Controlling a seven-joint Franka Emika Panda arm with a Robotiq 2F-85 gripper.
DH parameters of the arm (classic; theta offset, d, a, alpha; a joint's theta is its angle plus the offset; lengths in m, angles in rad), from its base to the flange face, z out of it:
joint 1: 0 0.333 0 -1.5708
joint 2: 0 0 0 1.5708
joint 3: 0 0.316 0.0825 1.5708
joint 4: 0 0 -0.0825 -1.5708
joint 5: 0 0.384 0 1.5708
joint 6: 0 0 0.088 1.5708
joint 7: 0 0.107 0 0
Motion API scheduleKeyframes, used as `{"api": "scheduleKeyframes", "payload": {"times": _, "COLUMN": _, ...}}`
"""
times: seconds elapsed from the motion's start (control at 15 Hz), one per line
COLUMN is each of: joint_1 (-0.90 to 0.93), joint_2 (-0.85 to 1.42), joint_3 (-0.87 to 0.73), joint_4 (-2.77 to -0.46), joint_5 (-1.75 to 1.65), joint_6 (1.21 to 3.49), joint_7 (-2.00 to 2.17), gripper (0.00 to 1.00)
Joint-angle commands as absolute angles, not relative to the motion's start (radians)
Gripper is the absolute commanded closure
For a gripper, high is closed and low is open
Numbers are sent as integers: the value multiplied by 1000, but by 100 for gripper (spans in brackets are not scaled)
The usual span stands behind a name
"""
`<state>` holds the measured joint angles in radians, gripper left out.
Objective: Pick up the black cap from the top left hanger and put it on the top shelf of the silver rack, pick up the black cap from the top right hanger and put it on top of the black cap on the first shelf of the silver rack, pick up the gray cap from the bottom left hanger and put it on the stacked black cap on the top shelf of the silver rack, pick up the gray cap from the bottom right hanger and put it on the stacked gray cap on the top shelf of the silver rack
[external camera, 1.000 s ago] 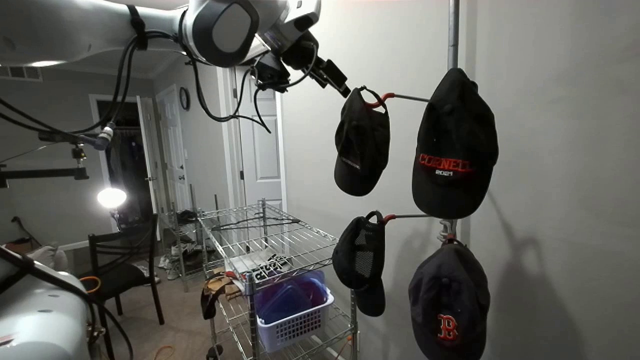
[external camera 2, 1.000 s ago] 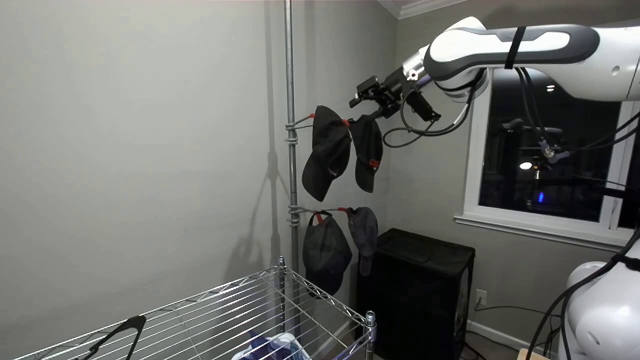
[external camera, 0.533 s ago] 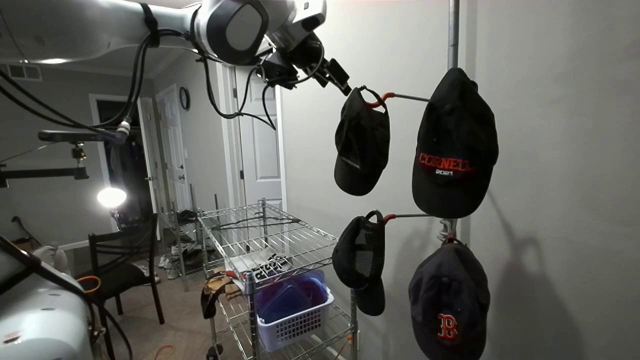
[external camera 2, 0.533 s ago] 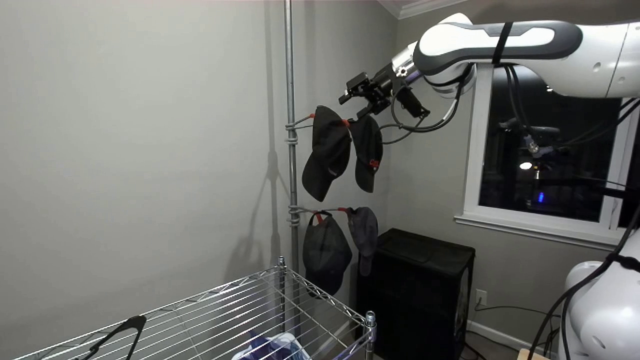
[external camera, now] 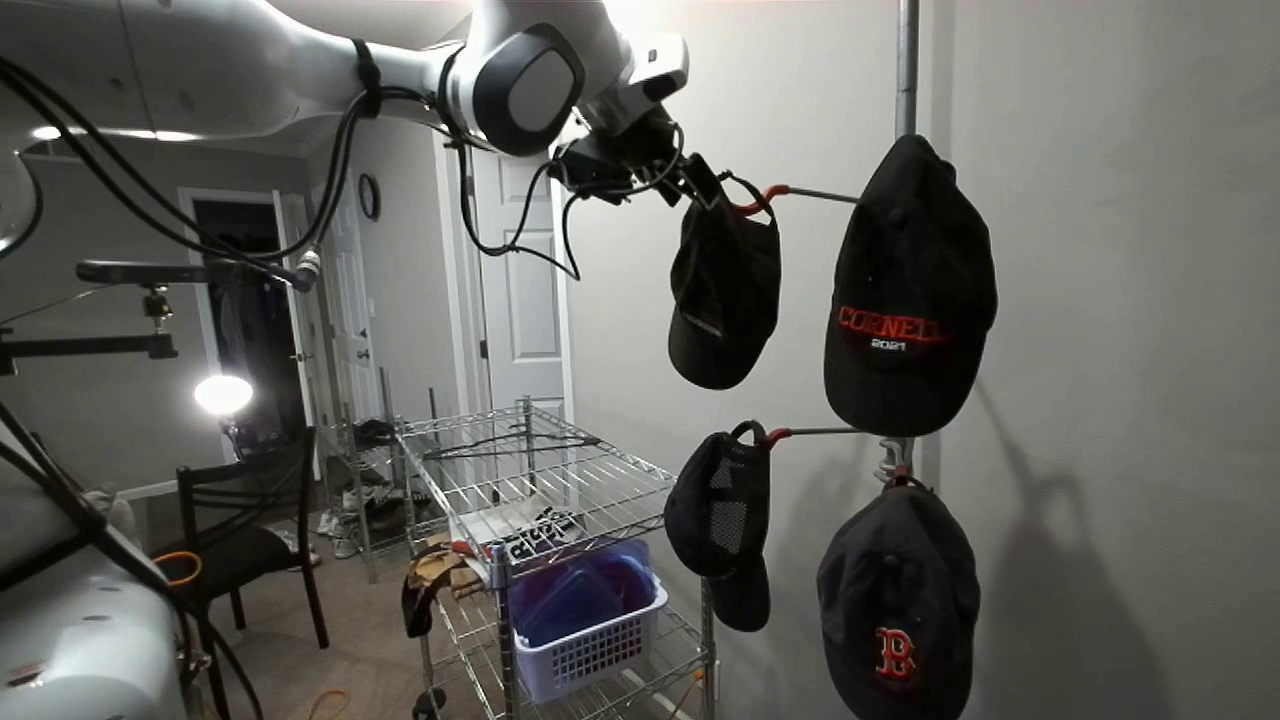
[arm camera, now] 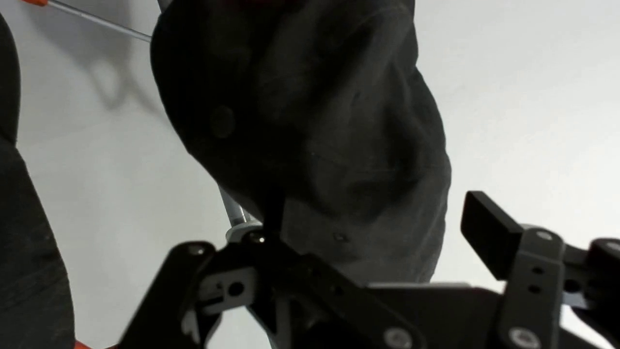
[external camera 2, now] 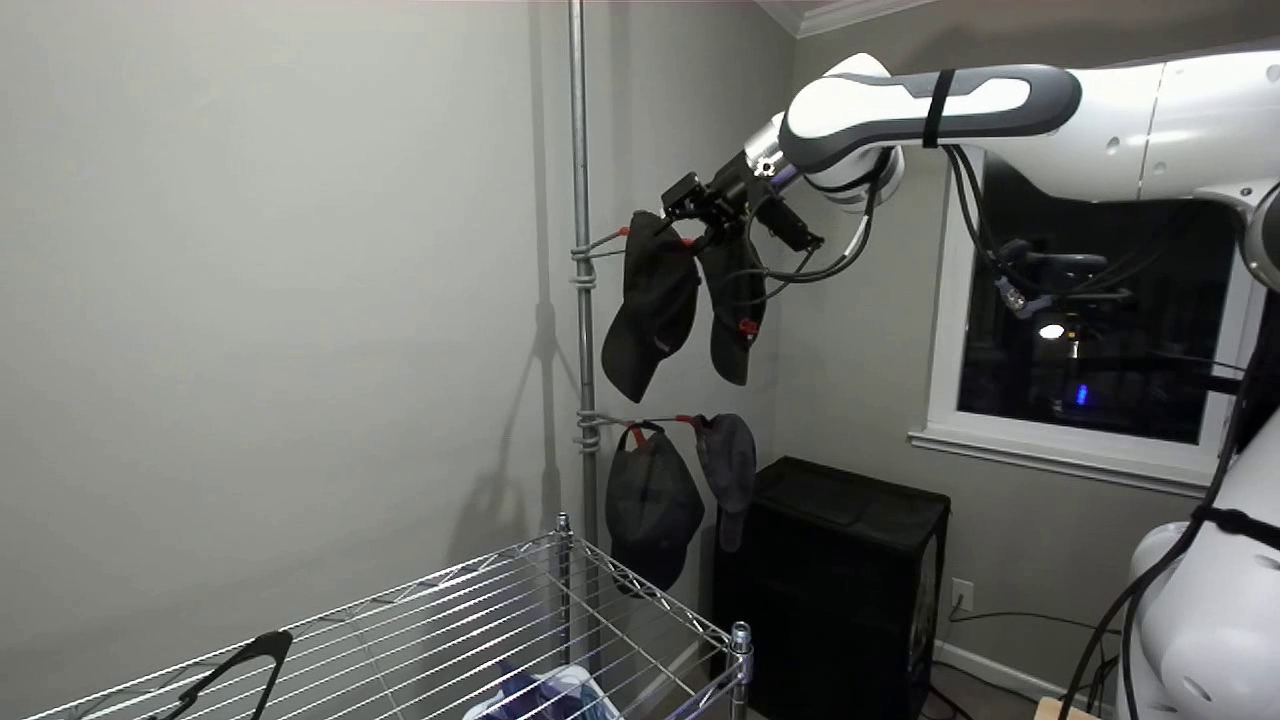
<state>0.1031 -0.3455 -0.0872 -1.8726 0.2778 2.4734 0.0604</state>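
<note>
The top left black cap (external camera: 725, 300) hangs on a red-tipped hook; it also shows in an exterior view (external camera 2: 650, 310) and fills the middle of the wrist view (arm camera: 319, 126). My gripper (external camera: 697, 188) is open at its upper end, with fingers (external camera 2: 684, 236) on either side of it; in the wrist view the cap lies behind and between the spread fingers (arm camera: 382, 220). The black Cornell cap (external camera: 905, 270) hangs to the right. Below hang a dark mesh-backed cap (external camera: 715, 510) and a dark gray cap with a red B (external camera: 895, 590). The silver rack (external camera: 600, 490) stands lower left.
A black clothes hanger (external camera 2: 240, 660) lies on the rack's top shelf. A basket (external camera: 590, 635) sits on a lower shelf. A metal pole (external camera 2: 578, 130) carries the hooks near the wall. A black box (external camera 2: 830, 580) stands behind the caps. Part of another dark cap (arm camera: 29, 252) edges the wrist view.
My gripper has moved forward and down onto the upper end of the top left black cap, its fingers now either side of it. The cap has shifted slightly on its hook.
</note>
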Motion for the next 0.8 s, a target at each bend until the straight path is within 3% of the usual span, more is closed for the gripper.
{"api": "scheduleKeyframes", "payload": {"times": 0.0, "joint_1": 94, "joint_2": -327, "joint_3": -84, "joint_4": -1842, "joint_5": 295, "joint_6": 2443, "joint_7": 10, "gripper": 40}}
{"api": "scheduleKeyframes", "payload": {"times": 0.6, "joint_1": 82, "joint_2": -333, "joint_3": -93, "joint_4": -1857, "joint_5": 298, "joint_6": 2426, "joint_7": -3, "gripper": 98}}
{"api": "scheduleKeyframes", "payload": {"times": 0.73, "joint_1": 80, "joint_2": -336, "joint_3": -96, "joint_4": -1860, "joint_5": 298, "joint_6": 2421, "joint_7": -2, "gripper": 99}}
